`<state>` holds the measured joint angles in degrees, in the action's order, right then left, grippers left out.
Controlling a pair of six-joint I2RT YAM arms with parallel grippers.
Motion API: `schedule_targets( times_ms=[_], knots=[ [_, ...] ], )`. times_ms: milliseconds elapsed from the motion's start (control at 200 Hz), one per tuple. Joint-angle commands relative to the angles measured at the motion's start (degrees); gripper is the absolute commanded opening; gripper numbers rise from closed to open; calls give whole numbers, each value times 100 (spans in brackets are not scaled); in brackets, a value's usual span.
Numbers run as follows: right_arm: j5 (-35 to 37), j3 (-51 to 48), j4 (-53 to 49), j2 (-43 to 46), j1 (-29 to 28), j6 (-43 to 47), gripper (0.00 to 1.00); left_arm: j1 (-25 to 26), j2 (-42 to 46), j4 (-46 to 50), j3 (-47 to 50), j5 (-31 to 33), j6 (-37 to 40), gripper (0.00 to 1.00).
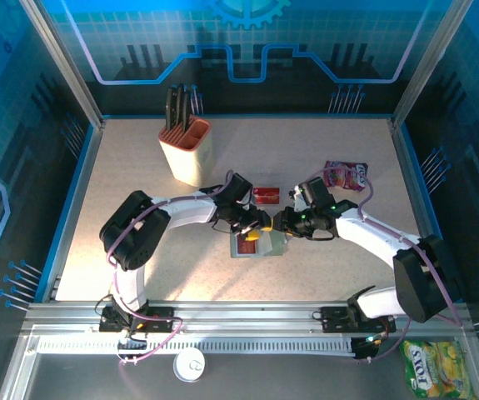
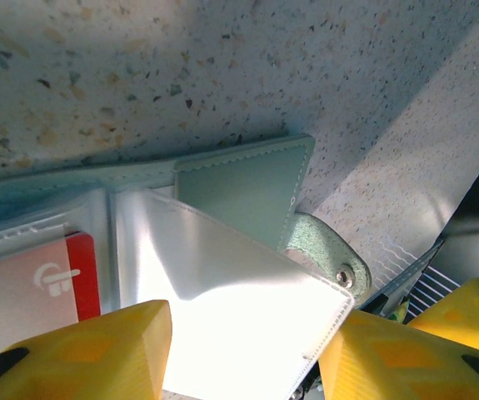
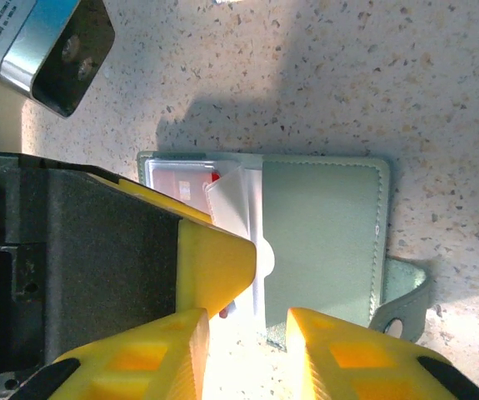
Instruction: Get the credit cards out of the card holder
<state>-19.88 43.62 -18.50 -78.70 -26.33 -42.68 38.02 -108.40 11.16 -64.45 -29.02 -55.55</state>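
Observation:
The grey-blue card holder (image 1: 272,247) lies open on the table, its snap tab (image 2: 331,254) sticking out to one side. A red card (image 2: 31,287) sits in a clear pocket of its left panel. A clear plastic sleeve (image 2: 222,283) stands lifted from the fold. My left gripper (image 2: 246,358) is open just above that sleeve, one yellow finger on either side. My right gripper (image 3: 247,350) is open above the holder, beside the left gripper's finger (image 3: 214,254). Another red card (image 1: 266,195) lies loose on the table behind both grippers.
A beige knife block (image 1: 187,148) stands at the back left. A pink-red snack packet (image 1: 345,175) lies at the right behind my right arm. A yellow-green packet (image 1: 436,367) and a white round cap (image 1: 191,365) lie off the table in front.

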Motion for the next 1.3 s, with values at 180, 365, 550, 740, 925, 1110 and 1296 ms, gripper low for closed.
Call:
schedule_targets(
  times_ms=[180,365,550,740,925,1110,1296],
  knots=[
    [-111,247,-170,115,-353,-92,33,-90,494,-510,-11,-200,140,52],
    [-77,327,-198,114,-404,-99,33,-144,550,-396,-108,-187,183,50],
    [-125,306,-48,-86,-519,-161,32,-270,838,113,344,220,308,46],
    [-300,356,286,-518,-693,-262,31,-482,1280,141,1096,389,281,36],
    [-419,519,542,-1009,-929,-355,31,-605,1506,205,1489,504,302,25],
    [-512,573,772,-1387,-1023,-439,29,-647,1414,-2,1697,389,243,15],
    [-526,569,866,-1564,-1029,-458,29,-663,1279,-78,1723,335,275,7]
  ],
)
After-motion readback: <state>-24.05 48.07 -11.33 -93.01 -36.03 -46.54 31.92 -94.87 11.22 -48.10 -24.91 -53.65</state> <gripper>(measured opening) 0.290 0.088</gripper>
